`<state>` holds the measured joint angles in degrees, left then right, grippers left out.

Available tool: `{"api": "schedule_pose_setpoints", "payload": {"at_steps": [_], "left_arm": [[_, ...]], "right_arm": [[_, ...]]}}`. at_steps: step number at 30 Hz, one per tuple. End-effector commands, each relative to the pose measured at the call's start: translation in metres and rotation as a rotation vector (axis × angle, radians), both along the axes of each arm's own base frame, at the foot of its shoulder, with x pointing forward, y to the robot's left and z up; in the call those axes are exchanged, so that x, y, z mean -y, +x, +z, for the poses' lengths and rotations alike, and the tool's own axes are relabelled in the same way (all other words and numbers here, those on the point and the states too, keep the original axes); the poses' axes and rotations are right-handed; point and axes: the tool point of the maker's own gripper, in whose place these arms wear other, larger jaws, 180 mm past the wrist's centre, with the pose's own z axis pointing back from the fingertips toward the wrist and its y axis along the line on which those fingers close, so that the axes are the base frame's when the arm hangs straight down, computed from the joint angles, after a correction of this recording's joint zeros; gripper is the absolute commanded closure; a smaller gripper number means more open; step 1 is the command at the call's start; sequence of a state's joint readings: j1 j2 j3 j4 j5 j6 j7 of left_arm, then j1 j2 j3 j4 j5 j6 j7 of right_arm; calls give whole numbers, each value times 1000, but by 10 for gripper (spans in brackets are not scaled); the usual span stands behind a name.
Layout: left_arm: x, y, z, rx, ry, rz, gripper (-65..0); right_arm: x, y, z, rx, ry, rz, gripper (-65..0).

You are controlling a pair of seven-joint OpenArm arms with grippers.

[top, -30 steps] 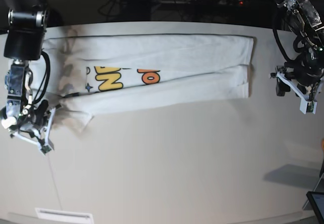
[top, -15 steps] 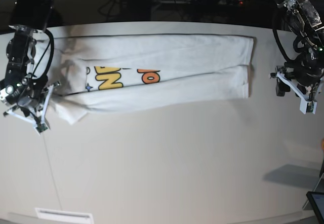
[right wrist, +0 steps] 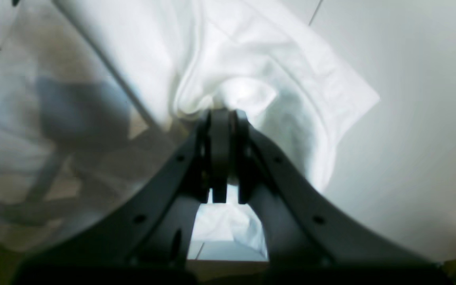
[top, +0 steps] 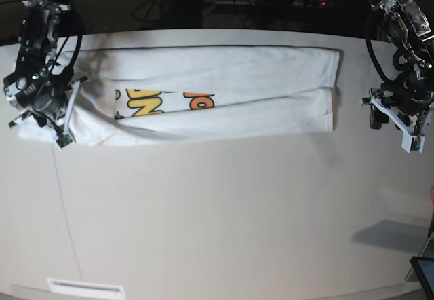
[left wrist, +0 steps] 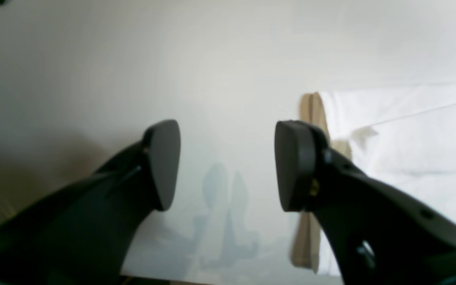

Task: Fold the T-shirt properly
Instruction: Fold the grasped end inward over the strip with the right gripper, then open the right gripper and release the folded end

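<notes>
Shirt: the large white cotton T-shirt (top: 224, 96) with yellow and orange print lies as a long band across the far tabletop (top: 224, 225).
Right fingers (right wrist: 222, 118): pinched shut on its bunched end.
Left fingers (left wrist: 228, 166): spread, holding nothing, beside the hem.
Care: I should carry the pinched end low and level to avoid creasing.

The right gripper (top: 42, 113) covered the T-shirt's (top: 230, 96) end in the base view, hiding the pinched cloth; the print (top: 163, 102) was partly tucked under a fold. The left wrist view was blurred, its frame cutting off the shirt
</notes>
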<state>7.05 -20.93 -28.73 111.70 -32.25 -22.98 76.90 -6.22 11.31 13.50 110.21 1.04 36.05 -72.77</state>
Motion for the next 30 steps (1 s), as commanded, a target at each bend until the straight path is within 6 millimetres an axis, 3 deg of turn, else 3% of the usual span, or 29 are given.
{"api": "schedule_pose_setpoints", "payload": {"at_steps": [1,7,30], "left_arm": [[-2,6,12,40,17,-9,-375],[-3,6,12,38,21,-7,-375],[-3,6,13,40,22,-8,-375]], "right_arm": [[-1,4,10,36,-7,4,0],[11,-15,3,7,-9,-46,0],[13,-60,-17,-120,-32,-57,0]]}}
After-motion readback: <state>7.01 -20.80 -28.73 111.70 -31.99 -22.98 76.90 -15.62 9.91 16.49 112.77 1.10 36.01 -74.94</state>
